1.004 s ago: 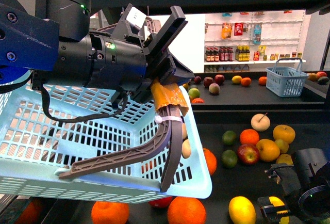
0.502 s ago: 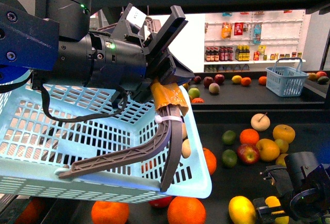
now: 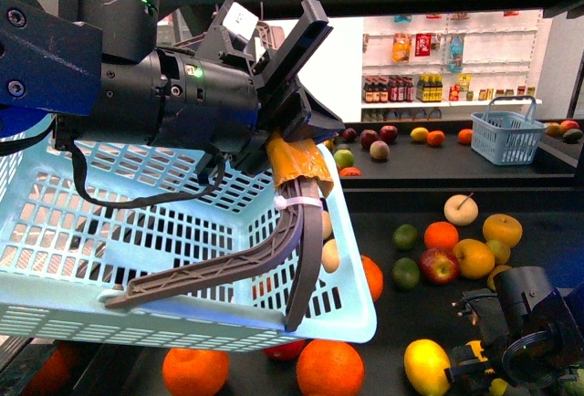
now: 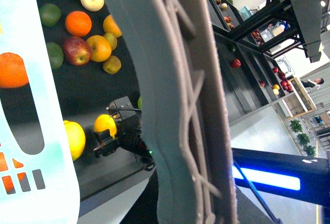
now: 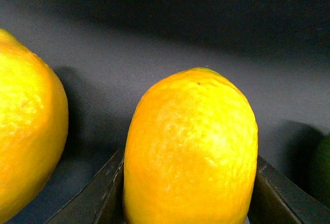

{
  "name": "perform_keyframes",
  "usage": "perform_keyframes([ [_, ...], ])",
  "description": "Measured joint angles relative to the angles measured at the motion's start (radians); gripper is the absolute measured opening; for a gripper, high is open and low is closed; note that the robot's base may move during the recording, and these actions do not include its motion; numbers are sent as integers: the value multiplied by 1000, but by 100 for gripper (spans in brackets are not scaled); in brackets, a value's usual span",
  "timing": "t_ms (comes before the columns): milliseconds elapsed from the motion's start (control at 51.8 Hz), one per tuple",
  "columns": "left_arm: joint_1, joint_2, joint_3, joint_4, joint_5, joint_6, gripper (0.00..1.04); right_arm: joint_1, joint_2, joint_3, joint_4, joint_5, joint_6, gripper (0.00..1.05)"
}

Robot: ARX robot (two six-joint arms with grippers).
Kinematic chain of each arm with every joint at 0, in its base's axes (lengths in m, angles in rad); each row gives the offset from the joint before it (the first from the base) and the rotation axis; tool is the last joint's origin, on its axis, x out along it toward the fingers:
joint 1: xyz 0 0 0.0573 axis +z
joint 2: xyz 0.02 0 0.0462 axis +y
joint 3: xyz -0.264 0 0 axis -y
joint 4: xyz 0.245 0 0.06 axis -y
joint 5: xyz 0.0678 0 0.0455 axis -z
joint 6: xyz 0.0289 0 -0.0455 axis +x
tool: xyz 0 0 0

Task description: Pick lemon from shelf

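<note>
The lemon (image 5: 191, 152), bright yellow and oval, fills the right wrist view between two dark fingers (image 5: 98, 198). My right gripper (image 3: 474, 364) is shut on it, low over the black shelf tray (image 3: 401, 318) at the front right. The lemon also shows in the left wrist view (image 4: 104, 124). A second, larger lemon (image 3: 427, 366) lies just left of it, also seen in the right wrist view (image 5: 26, 131). My left gripper (image 3: 290, 140) is shut on the grey basket handle (image 3: 301, 250) and holds the light blue basket (image 3: 137, 232) up at the left.
Oranges (image 3: 329, 369) lie under the basket's front edge. Apples (image 3: 439, 265), limes (image 3: 405, 273), an orange and golden fruits lie behind the right gripper. A small blue basket (image 3: 507, 138) stands on the upper tier. White store shelves (image 3: 438, 77) line the back.
My right gripper has shifted a little to the left with the lemon in it. The left arm and basket have shifted only slightly.
</note>
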Motion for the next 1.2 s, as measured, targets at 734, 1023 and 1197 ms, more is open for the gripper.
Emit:
perform_keyframes([
  [734,0,0,0,0,0,0,7,152,-1028,-554,18,-289,247,53],
  [1023,0,0,0,0,0,0,7,317,-1030,-563,8,-265,331,53],
  [1197,0,0,0,0,0,0,7,362,-1006,-563,9,-262,360,53],
])
